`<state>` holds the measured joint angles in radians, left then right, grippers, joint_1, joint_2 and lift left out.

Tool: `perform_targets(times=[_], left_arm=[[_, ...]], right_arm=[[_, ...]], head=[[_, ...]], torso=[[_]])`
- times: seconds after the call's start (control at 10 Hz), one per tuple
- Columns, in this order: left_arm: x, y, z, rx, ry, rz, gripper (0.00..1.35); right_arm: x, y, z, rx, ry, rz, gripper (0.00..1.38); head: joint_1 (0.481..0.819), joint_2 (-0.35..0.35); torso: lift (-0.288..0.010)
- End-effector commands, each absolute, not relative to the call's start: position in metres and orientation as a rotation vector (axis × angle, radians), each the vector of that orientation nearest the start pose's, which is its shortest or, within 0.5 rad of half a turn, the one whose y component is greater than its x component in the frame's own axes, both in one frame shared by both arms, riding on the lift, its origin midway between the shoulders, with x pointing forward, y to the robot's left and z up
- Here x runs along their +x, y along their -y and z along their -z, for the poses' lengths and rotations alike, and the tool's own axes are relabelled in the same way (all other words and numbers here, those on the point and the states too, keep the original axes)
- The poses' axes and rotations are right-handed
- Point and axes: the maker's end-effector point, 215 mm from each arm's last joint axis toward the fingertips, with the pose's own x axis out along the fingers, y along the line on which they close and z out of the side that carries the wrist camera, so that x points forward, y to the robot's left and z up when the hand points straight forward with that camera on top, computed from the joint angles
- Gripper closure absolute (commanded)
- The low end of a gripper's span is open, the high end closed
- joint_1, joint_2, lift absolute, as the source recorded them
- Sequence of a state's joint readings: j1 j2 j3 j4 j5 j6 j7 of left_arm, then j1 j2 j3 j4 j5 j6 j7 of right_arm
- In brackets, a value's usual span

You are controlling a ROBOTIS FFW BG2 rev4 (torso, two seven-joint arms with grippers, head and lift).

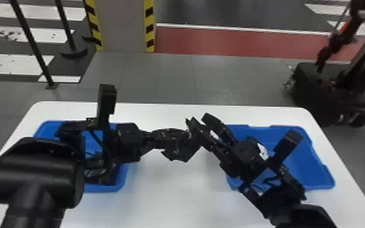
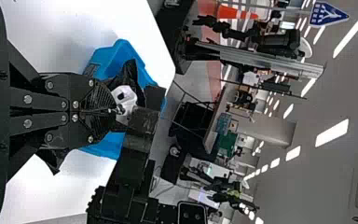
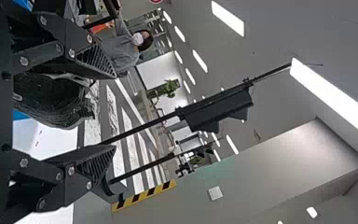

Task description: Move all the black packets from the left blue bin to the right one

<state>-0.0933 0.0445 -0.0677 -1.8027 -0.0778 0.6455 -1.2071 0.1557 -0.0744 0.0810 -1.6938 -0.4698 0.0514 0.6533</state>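
My left gripper is over the middle of the table, shut on a black packet that hangs beneath it. In the left wrist view the left gripper has its fingers together, and a dark corner of the packet sticks out beside them. Facing it, my right gripper is open. From the right wrist, the right gripper has its fingers wide apart, the black packet lying between them. The left blue bin is partly covered by the left arm. A white-and-black item shows at the right blue bin.
Below the right arm is the right blue bin, its left part covered. Both bins stand on the white table. Beyond the table are a striped pillar, thin black poles and a dark wheeled base.
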Motion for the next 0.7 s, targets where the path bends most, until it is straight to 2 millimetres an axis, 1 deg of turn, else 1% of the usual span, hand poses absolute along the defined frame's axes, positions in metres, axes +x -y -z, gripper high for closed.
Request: perform_targets(times=[0.0, 0.3, 0.5, 0.6], left_arm=[[0.47, -0.022, 0.331, -0.082, -0.358, 1.21, 1.21], [0.477, -0.026, 0.323, -0.068, -0.323, 1.195, 1.21], [0.478, -0.026, 0.323, -0.069, -0.322, 1.193, 1.21], [0.478, -0.026, 0.323, -0.073, -0.325, 1.189, 1.14]], right_arm=[[0.493, 0.082, 0.317, 0.423, 0.046, -0.722, 1.29], [0.479, 0.075, 0.323, 0.487, 0.029, -0.729, 1.28], [0.475, 0.071, 0.326, 0.497, 0.022, -0.746, 1.28], [0.475, 0.072, 0.322, 0.501, 0.036, -0.744, 1.28]], head=[[0.695, -0.066], [0.695, -0.067], [0.695, -0.056], [0.695, -0.054]], torso=[[-0.11], [-0.11], [-0.11], [-0.11]])
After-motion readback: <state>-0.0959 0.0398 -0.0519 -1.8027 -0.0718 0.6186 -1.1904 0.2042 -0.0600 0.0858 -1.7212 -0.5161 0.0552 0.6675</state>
